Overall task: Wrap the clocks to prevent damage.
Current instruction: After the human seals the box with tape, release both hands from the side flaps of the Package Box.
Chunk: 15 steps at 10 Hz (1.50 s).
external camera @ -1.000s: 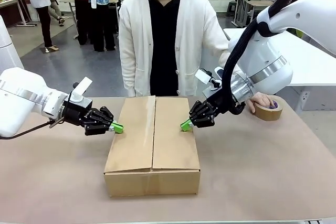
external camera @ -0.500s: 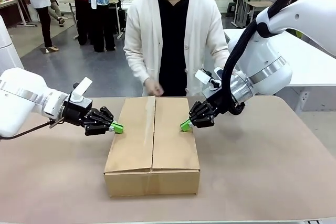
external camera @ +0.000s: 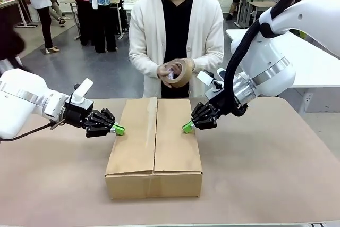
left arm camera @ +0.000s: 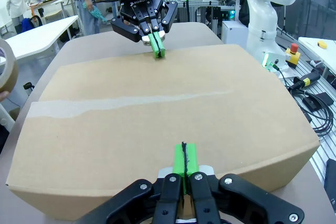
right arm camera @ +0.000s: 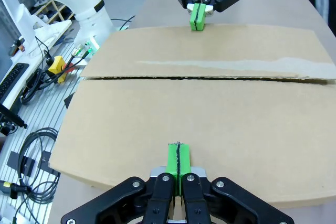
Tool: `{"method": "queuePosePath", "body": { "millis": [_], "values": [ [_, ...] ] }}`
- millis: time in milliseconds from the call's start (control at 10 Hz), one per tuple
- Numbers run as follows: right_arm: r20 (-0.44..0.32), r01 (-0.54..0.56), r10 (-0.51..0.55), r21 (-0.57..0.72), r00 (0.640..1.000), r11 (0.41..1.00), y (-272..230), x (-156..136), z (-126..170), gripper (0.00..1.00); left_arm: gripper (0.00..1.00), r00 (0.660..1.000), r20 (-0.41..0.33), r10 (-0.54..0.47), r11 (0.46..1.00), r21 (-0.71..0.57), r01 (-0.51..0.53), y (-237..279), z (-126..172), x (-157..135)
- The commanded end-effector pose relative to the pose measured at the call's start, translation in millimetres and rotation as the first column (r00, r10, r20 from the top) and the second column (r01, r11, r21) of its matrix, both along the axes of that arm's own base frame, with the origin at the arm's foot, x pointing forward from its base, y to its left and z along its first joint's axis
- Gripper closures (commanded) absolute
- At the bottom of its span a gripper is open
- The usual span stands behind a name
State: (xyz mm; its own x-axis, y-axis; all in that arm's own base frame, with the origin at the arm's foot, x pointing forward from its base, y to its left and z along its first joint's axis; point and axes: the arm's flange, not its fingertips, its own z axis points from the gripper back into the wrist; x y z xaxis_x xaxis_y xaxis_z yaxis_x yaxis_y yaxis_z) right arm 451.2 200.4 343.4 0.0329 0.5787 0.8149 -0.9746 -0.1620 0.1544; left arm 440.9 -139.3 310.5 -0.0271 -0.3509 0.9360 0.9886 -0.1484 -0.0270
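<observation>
My left pincer [external camera: 119, 129] and right pincer [external camera: 187, 127], both pinched closed and empty, sit at opposite edges of the closed cardboard box [external camera: 154, 147] mid-frame on the desk [external camera: 265, 174]; I cannot tell where the clocks are.

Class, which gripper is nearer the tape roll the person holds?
Right. Right gripper: nearly below the tape roll. Left gripper: farther off, at the left edge of the box.
</observation>
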Motion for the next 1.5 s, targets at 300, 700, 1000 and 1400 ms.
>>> {"method": "queuePosePath", "body": {
  "millis": [300,700,1000,1400],
  "values": [
    [-0.003,0.002,-0.002,-0.005,1.0,1.0,0.5,-0.2,-3.8,0.99,1.0,1.0,0.005,0.003,1.0,0.009,-0.003,-1.3,-4.5,-1.0],
    [-0.003,0.002,-0.002,-0.005,1.0,1.0,0.5,-0.2,-3.8,0.99,1.0,1.0,0.005,0.003,1.0,0.009,-0.003,-1.3,-4.5,-1.0],
    [-0.003,0.002,-0.002,-0.005,1.0,1.0,0.5,-0.2,-3.8,0.99,1.0,1.0,0.005,0.003,1.0,0.009,-0.003,-1.3,-4.5,-1.0],
    [-0.003,0.002,-0.002,-0.005,1.0,1.0,0.5,-0.2,-3.8,0.99,1.0,1.0,0.005,0.003,1.0,0.009,-0.003,-1.3,-4.5,-1.0]
  ]
}}
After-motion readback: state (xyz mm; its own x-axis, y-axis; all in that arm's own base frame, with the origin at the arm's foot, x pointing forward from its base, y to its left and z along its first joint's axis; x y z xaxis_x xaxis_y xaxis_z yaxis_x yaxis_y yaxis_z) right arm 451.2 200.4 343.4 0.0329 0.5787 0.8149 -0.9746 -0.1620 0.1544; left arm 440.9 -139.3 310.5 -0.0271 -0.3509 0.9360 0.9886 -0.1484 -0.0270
